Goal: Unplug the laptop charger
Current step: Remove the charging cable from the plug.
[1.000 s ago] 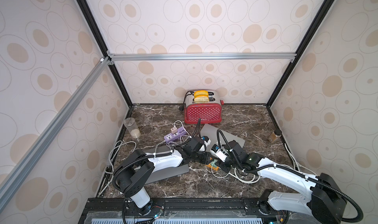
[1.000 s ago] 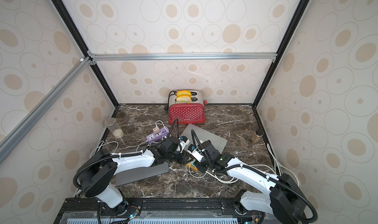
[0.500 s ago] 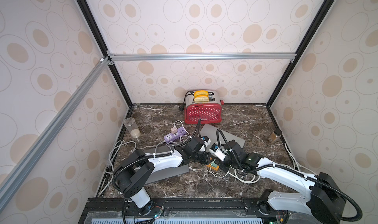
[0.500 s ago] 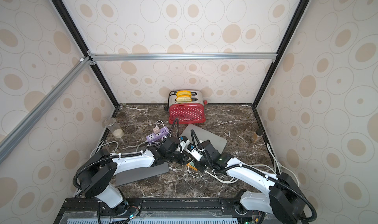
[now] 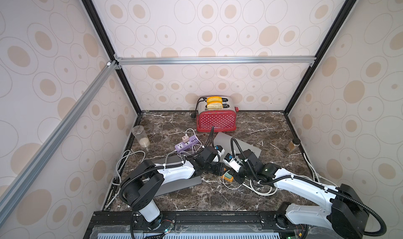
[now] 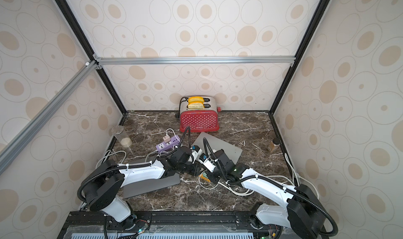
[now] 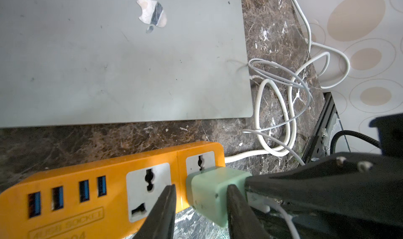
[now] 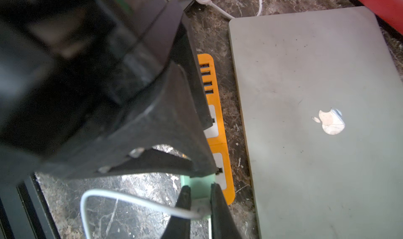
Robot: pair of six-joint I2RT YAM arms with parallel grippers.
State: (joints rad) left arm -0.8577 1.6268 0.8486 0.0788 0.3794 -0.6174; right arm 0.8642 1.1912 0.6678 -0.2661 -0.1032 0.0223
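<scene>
The green charger [image 7: 213,187] is plugged into the orange power strip [image 7: 87,183], near the middle of the surface [image 5: 218,198] and a bit toward its front edge. The right gripper [image 8: 200,186] squeezes the cable's plug at the charger's end from both sides. The left gripper [image 7: 201,186] has its fingers apart over the power strip and holds nothing. A gray laptop [image 7: 109,63] lies just beside the power strip's far side, so room is tight there. White cords [image 7: 272,118] loop toward the right edge. The front edge has bare room. Since a second ago both arms have barely moved, and the charger is still plugged in.
</scene>
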